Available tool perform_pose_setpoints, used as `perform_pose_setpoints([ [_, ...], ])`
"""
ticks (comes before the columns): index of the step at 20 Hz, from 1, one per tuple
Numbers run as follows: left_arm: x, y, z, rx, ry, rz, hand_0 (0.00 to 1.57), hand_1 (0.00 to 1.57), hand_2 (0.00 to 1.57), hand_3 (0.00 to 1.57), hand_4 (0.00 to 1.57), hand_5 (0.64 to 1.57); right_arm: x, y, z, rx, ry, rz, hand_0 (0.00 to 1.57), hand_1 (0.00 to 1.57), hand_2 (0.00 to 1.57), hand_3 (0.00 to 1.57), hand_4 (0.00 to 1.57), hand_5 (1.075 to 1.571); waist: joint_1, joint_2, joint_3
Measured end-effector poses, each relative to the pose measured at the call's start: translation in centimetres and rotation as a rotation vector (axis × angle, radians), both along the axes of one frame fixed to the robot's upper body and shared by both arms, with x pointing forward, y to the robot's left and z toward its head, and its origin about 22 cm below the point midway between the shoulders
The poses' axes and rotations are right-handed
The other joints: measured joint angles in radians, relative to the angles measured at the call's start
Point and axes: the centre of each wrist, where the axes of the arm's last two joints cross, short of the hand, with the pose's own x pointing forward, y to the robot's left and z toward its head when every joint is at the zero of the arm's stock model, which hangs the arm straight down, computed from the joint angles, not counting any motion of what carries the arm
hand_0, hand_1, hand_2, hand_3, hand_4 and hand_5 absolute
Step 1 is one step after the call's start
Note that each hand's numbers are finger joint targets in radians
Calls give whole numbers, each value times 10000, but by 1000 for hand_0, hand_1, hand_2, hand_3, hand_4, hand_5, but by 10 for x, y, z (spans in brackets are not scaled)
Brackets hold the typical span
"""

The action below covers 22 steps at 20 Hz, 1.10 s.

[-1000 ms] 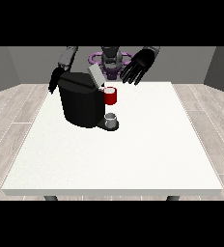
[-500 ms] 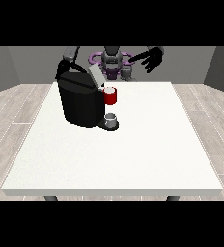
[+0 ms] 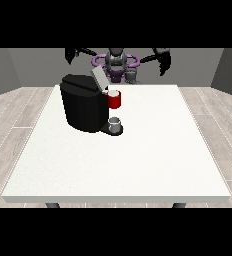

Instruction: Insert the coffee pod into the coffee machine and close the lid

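Front view: coffee machine (image 3: pixel 85 104) lid (image 3: pixel 99 78) is seen raised; both robot hands are lifted away, their state undeterminable. Closing seems left.

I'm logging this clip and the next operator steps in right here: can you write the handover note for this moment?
Hands: the hand at the view's left and the hand at the view's right are both raised near the robot's shoulders, back from the table, holding nothing.
Things: the black coffee machine stands on the table's far left part. Its grey lid is tilted up, open. A red part shows at the machine's front, under the lid; a small grey cup sits on the base below.
Done: whether the pod is inside cannot be told.
Left: check the pod, then close the lid.
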Motion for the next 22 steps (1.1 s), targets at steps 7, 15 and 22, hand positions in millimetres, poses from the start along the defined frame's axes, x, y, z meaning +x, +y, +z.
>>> perform_pose_setpoints([
  [7, -6, 1, 7, -667, 55, 23, 0, 0, 0, 0, 411, 1571, 19, -16, 29, -461, -504, 79, 0, 0, 0, 0, 0, 1571, 645, 222, 6],
  [15, -15, -5, 20, -896, -761, -70, 0, 0, 0, 0, 382, 1571, 46, -24, 49, 547, -459, -244, 0, 0, 0, 0, 92, 1571, 1093, 1100, 9],
  [22, -26, -9, 38, -862, -1188, -63, 0, 0, 0, 0, 282, 1571, 63, -30, 55, 1202, -118, -386, 0, 0, 0, 0, 56, 1571, 1316, 1656, 9],
])
